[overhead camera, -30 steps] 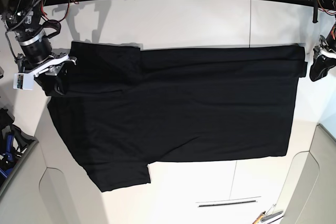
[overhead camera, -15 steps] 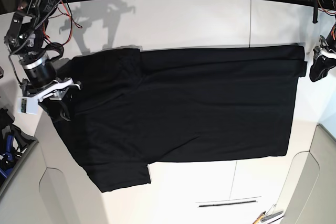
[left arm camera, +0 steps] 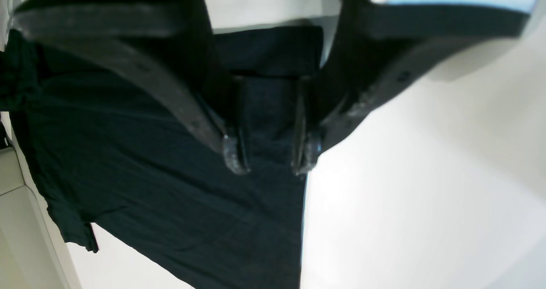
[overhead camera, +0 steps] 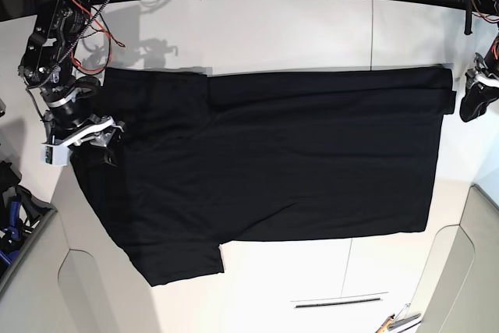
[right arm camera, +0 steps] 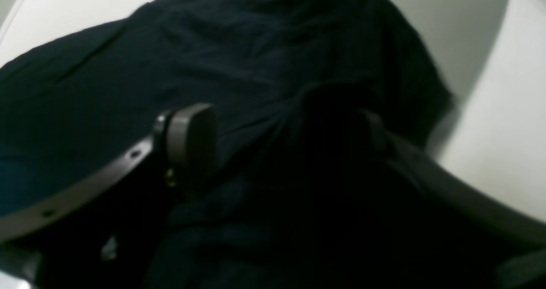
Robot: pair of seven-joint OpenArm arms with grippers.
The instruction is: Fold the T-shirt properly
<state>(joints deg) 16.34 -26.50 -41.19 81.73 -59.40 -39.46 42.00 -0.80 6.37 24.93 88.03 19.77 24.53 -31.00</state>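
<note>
The T-shirt (overhead camera: pixel 296 154) is plain black all over, no print showing on the side that faces up. It lies on a white table (overhead camera: pixel 273 29). The right hand (overhead camera: pixel 100 144) has dark grey fingers (right arm camera: pixel 187 139) and a white bracket.

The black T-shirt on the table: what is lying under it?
Under the black T-shirt only the white table shows, around its edges. The cloth is opaque, so anything beneath it, and its underside, cannot be seen.
</note>
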